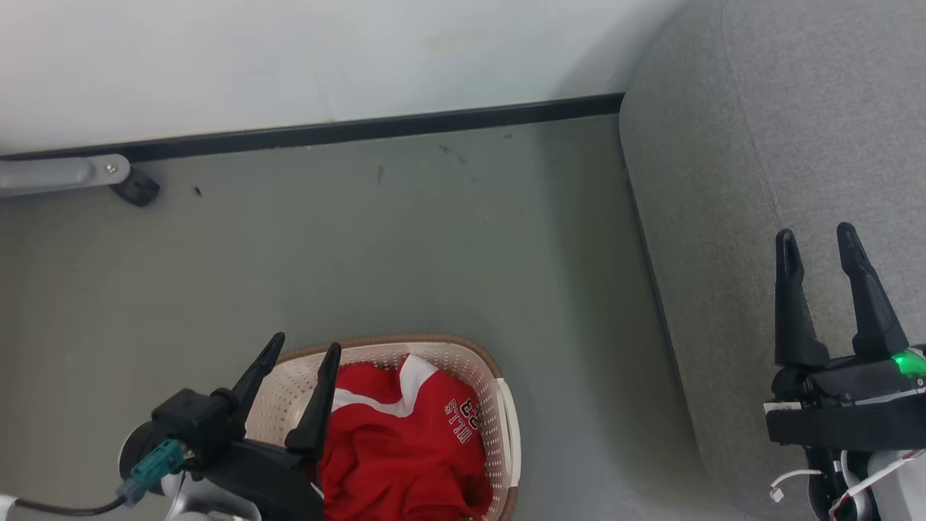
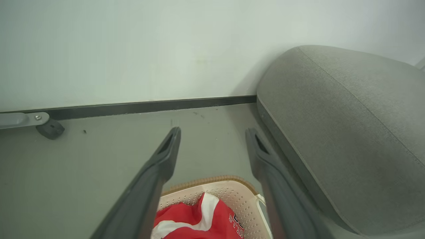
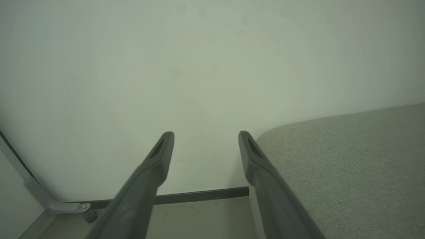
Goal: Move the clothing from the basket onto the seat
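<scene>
Two claws, both spread wide and empty. The left claw point(image 1: 306, 342) hovers at the basket point(image 1: 463, 346) rim, with the red clothing point(image 1: 405, 441) just to its right. The right claw point(image 1: 816, 231) hovers over the seat point(image 1: 796, 130), well apart

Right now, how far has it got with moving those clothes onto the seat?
Nothing looks done yet: the red clothing lies in the basket, and the grey seat is bare where visible. Nothing is in hand: the left gripper hangs open above the basket, the right gripper open by the seat. All garments need moving.
</scene>
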